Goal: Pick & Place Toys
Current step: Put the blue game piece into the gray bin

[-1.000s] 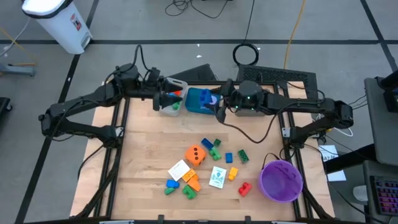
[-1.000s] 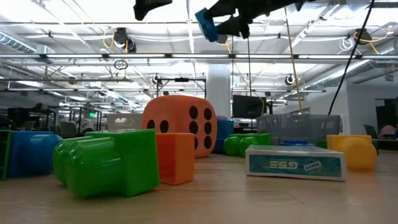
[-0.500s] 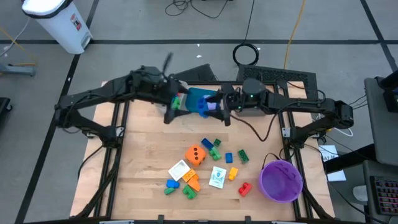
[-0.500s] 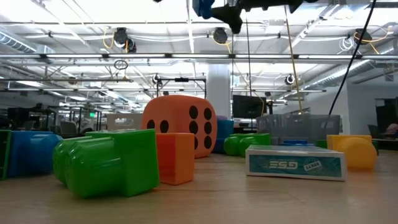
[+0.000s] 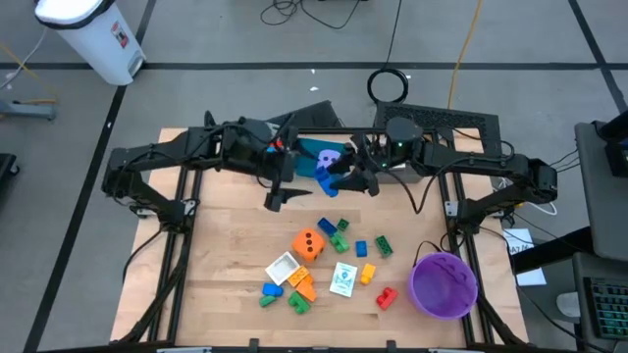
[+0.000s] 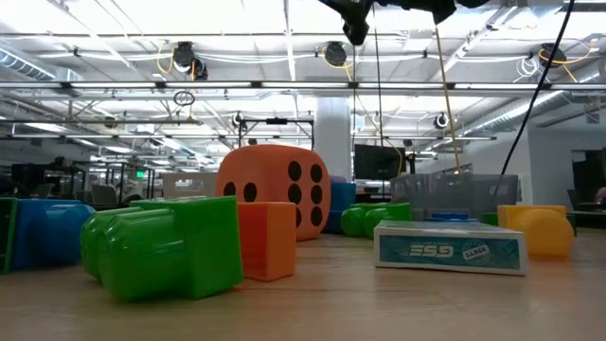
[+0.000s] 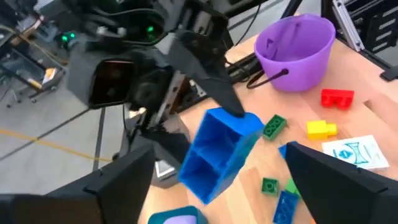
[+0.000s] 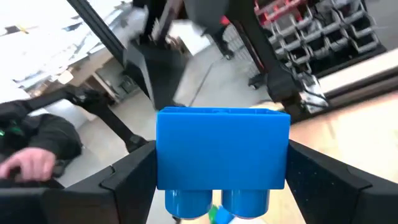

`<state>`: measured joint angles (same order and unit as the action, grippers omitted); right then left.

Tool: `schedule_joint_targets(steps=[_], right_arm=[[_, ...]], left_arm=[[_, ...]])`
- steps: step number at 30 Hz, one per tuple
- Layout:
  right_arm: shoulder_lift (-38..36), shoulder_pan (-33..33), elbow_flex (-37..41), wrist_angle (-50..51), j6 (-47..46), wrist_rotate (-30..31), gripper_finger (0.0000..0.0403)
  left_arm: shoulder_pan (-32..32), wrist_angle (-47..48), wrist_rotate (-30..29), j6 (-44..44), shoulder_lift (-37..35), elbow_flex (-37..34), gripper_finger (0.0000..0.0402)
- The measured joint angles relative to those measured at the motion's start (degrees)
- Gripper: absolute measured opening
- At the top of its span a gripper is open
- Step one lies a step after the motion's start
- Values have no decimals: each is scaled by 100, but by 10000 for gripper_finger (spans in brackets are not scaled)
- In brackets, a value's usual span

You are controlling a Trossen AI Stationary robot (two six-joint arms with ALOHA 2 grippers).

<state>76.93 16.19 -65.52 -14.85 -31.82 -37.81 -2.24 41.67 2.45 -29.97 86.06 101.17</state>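
The right gripper point(image 8: 221, 186) clamps a big blue plastic brick point(image 8: 222, 152) aloft; the left gripper point(image 5: 278, 199), beside it, gapes empty; below them scattered plastic bricks point(image 5: 339, 233), the orange dotted die point(image 5: 309, 243) and white cards point(image 5: 343, 278) await sorting.

The high view looks down on the whole surface point(image 5: 226, 265). The low view sits at surface level among the toys, close to the orange die point(image 6: 275, 189), which both views show.
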Motion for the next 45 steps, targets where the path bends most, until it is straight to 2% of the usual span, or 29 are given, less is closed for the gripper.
schedule_joint_targets(steps=[6,10,15,21,27,45], right_arm=[[0,0,0,-756,-308,-18,300],[0,2,0,-856,-477,-105,300],[0,-2,0,-893,-611,-150,301],[4,-7,11,-890,-629,-218,301],[65,-7,11,-848,-679,-333,301],[120,114,11,-874,-812,-736,300]], left_arm=[[96,-169,-102,45,23,-3,291],[105,-475,-104,45,23,-3,263],[105,-555,-90,41,66,-2,242],[146,-613,296,54,215,-5,226],[175,-579,435,202,346,-7,203],[77,-638,597,616,398,-3,91]])
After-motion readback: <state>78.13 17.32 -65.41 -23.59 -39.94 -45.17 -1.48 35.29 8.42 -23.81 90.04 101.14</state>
